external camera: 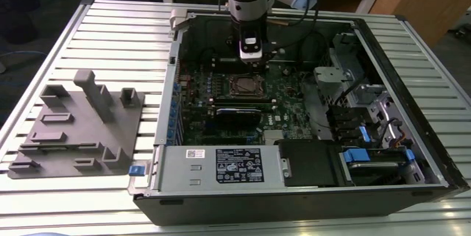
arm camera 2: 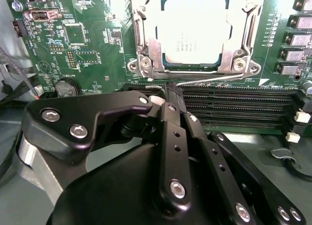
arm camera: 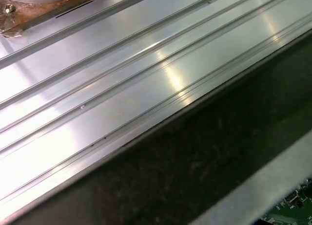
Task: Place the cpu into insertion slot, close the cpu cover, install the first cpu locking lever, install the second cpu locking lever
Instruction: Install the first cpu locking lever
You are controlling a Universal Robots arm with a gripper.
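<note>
Pincer (arm camera 2: 174,91), pinched closed, hovers beside cpu (arm camera 2: 195,32) lying flat.

silver-grey cpu (arm camera 2: 195,32) lies flat in the insertion slot (arm camera 2: 194,65), silvery cpu cover (arm camera 2: 145,37) down around it, just beyond the claw (arm camera 2: 170,91).

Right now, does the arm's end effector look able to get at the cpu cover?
Probably yes. In the second wrist view the end effector hangs just short of the cpu cover, which lies flat around the cpu. Only low memory slots lie under its tip, with nothing tall between.
</note>
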